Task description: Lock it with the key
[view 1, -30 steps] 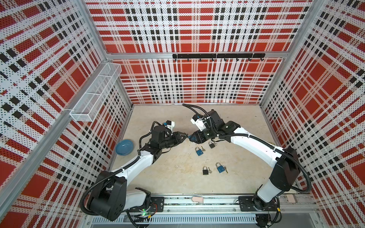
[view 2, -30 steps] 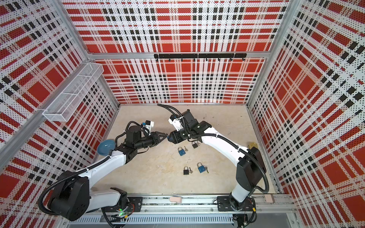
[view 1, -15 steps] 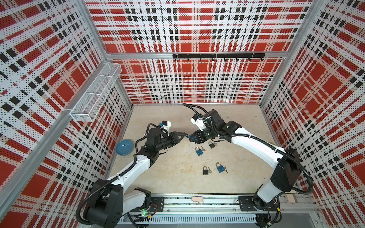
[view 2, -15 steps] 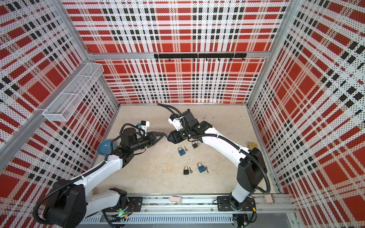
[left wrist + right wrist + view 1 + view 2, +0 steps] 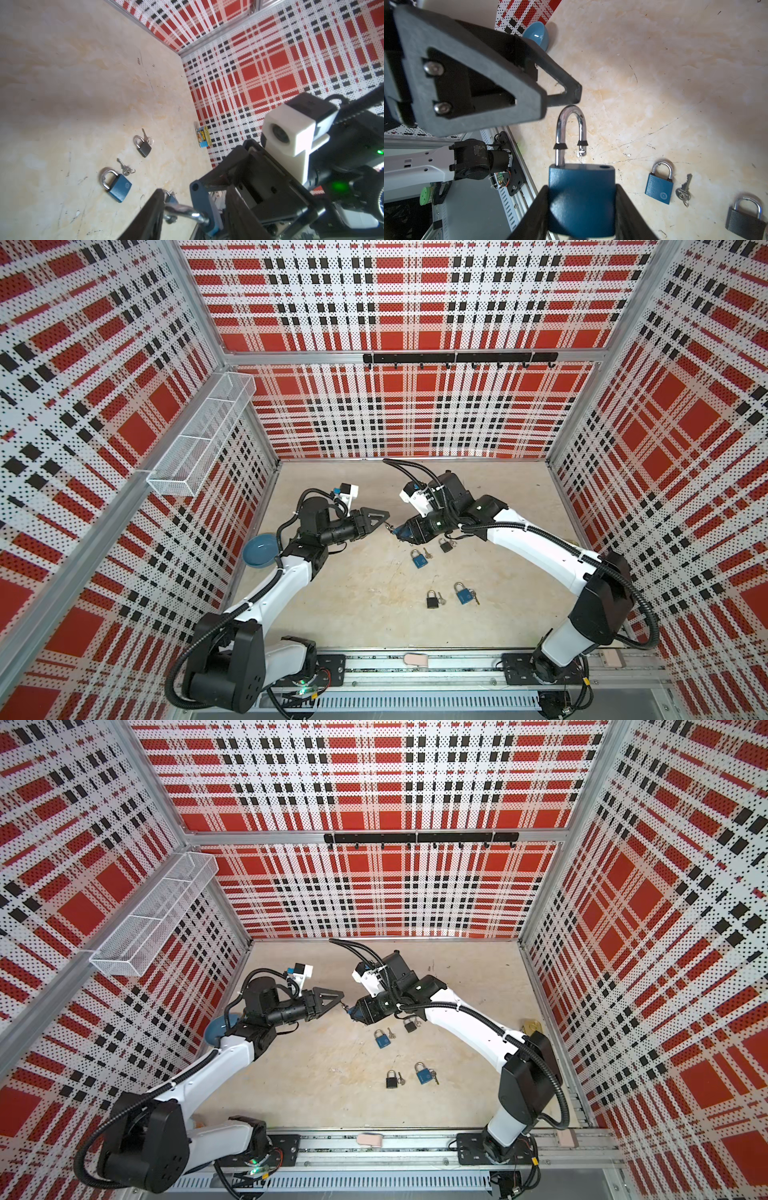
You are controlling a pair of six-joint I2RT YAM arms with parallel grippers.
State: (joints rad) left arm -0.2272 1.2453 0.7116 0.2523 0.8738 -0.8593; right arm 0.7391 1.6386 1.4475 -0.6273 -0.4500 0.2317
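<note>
My right gripper is shut on a blue padlock, held above the floor near the middle in both top views. The padlock's shackle is raised, and its free end is out of the hole in the body. My left gripper faces it, open, and the shackle lies between its fingers, touching one of them. In the top views the left gripper meets the right gripper. The key of the held padlock is hidden.
Several padlocks lie on the floor, each with a key beside it: blue, black, black and blue. A blue bowl sits by the left wall and a yellow can by the right wall. A wire basket hangs on the left wall.
My left gripper's jaws have spread wider around the shackle, and the left wrist and elbow have shifted a little to the left. The right arm and padlock have stayed put.
</note>
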